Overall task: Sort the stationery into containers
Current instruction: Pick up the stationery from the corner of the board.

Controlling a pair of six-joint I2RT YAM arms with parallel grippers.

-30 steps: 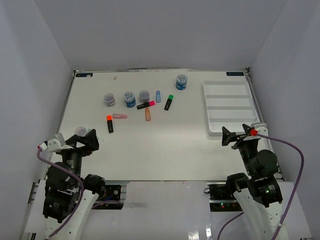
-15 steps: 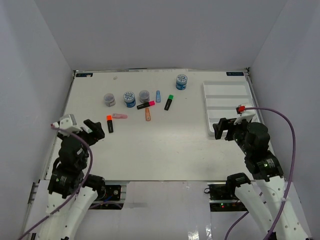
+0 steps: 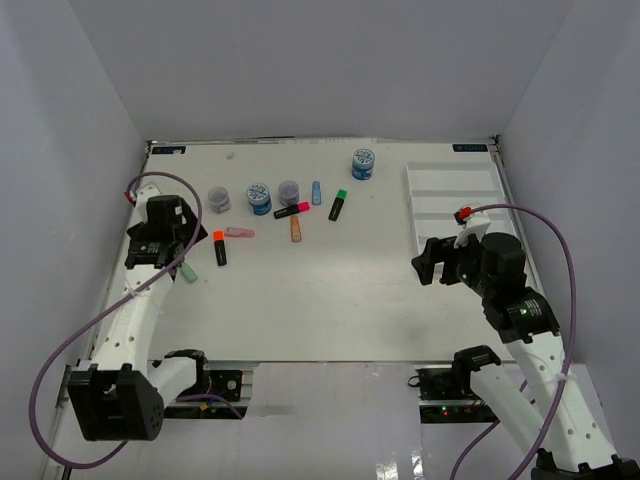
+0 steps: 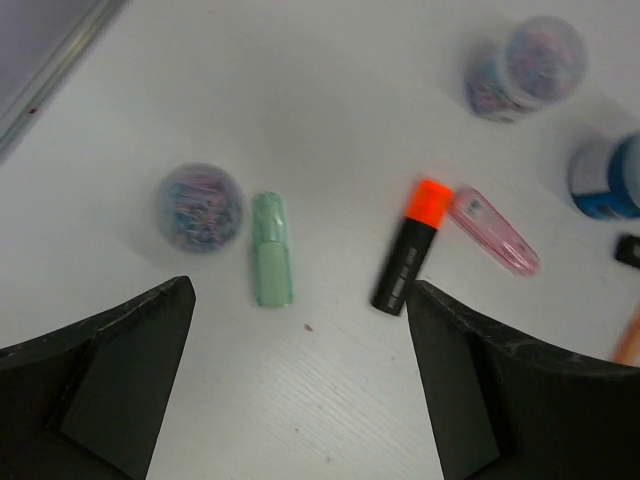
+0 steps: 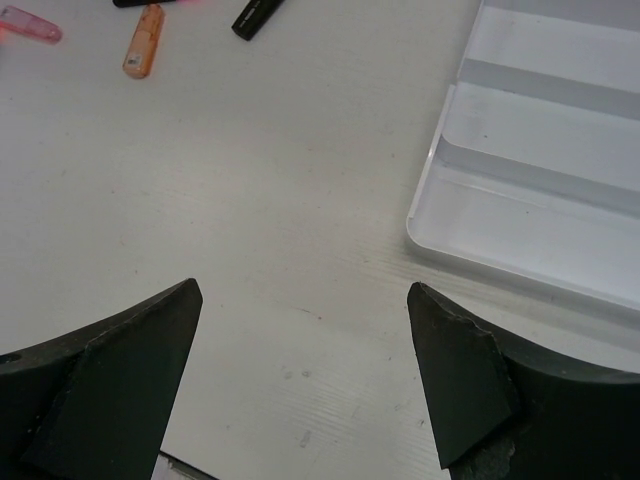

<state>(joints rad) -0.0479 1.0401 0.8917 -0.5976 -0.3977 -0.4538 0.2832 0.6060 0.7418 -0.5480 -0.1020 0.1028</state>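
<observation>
Fingers [image 4: 100, 380] wide and empty: left gripper [image 4: 300, 290] near green highlighter [image 4: 271, 264], right gripper [image 5: 305, 288] over table [image 5: 260, 180] beside tray [image 5: 540, 215] corner

Highlighters [image 3: 220, 248] and jars [image 3: 259, 197] left of white tray [image 3: 413, 215]

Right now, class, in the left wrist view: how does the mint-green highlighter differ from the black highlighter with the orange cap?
The mint-green highlighter is one pale colour all over; the black highlighter has a bright orange cap. The mint-green one lies beside a clear jar of paper clips; the black one's cap lies close to a pastel pink highlighter. Both are stubby and lie flat on the white table.
</observation>
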